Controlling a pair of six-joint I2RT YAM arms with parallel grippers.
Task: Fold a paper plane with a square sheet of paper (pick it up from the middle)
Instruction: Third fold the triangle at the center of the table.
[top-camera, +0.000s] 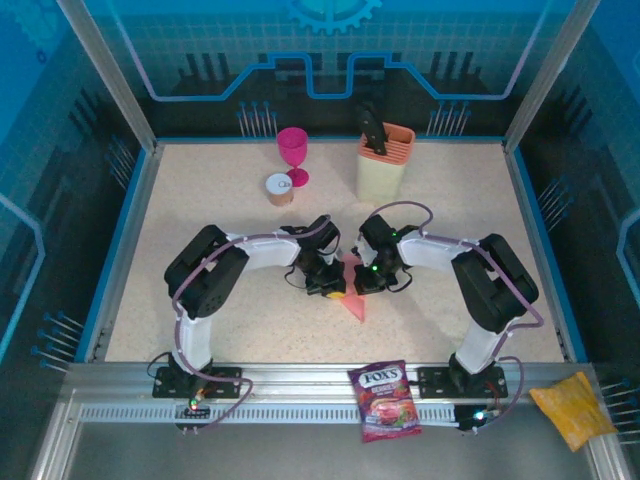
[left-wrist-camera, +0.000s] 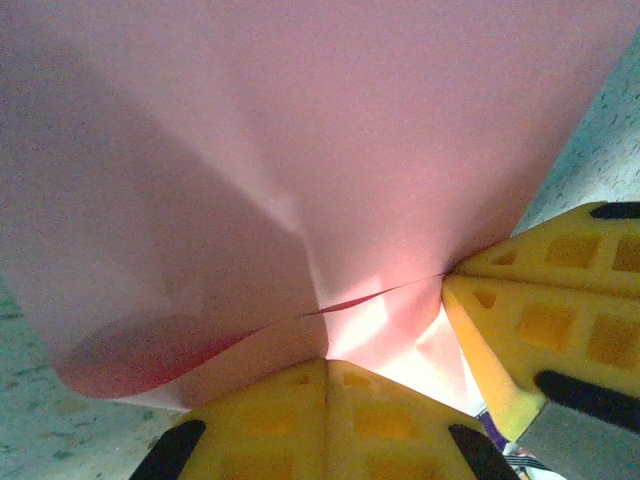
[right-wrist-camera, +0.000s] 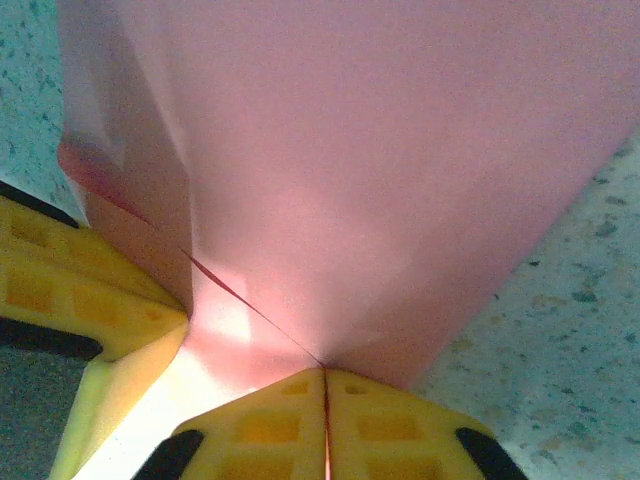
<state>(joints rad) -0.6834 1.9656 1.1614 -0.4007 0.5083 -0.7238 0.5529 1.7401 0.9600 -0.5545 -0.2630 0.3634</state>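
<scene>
At the centre of the table (top-camera: 200, 190), the paper plane (top-camera: 354, 302) pointed toward the near edge; the left gripper (left-wrist-camera: 325, 365) pinched its folded edge, jaws together; the right gripper (right-wrist-camera: 323, 375) clamped it alongside.

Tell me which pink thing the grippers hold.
The salmon-pink paper, pinched by the left gripper and right gripper mid-table; the magenta goblet stands free at the back.
</scene>
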